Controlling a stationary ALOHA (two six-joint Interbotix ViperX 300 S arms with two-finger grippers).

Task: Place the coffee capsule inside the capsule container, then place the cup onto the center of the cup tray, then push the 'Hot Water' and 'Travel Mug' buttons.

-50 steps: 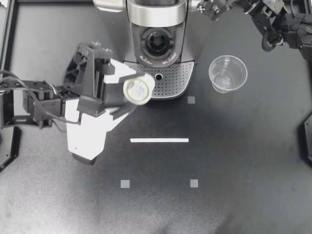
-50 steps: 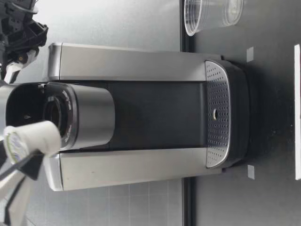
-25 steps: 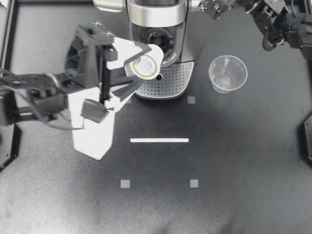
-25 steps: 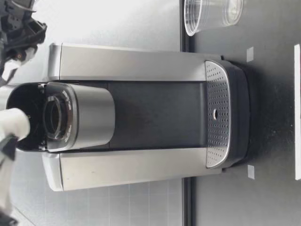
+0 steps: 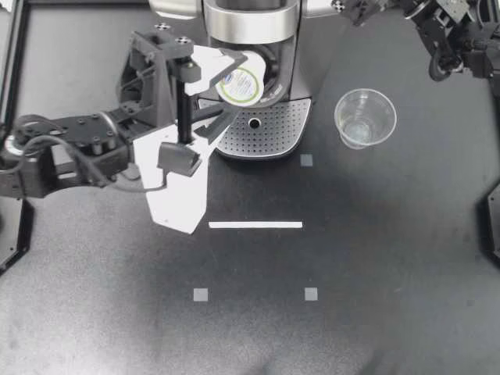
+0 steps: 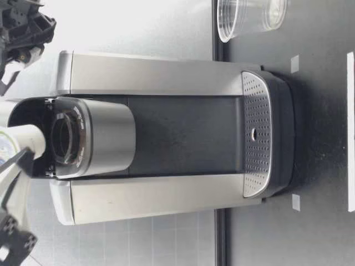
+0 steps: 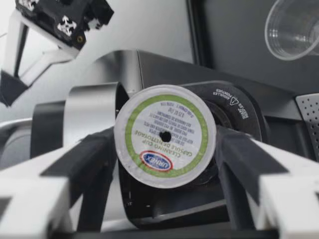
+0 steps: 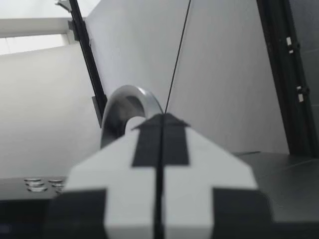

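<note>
Left gripper [image 5: 234, 86] is edging toward upper centre, fingers [image 5: 209, 64] clamping the coffee capsule [image 5: 239, 84], now overlapping the capsule container [image 5: 271, 67]; insertion seems imminent

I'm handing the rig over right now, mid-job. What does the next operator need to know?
Left tool: shut on the coffee capsule, held tilted just above the open capsule container, not seated.
Right tool: shut, holding nothing, raised by the back of the coffee machine.
Cup: upright on the table beside the cup tray, not on it.
Done: capsule picked up and brought to the container.
Left: seat the capsule, centre the cup on the tray, push the two buttons.
</note>
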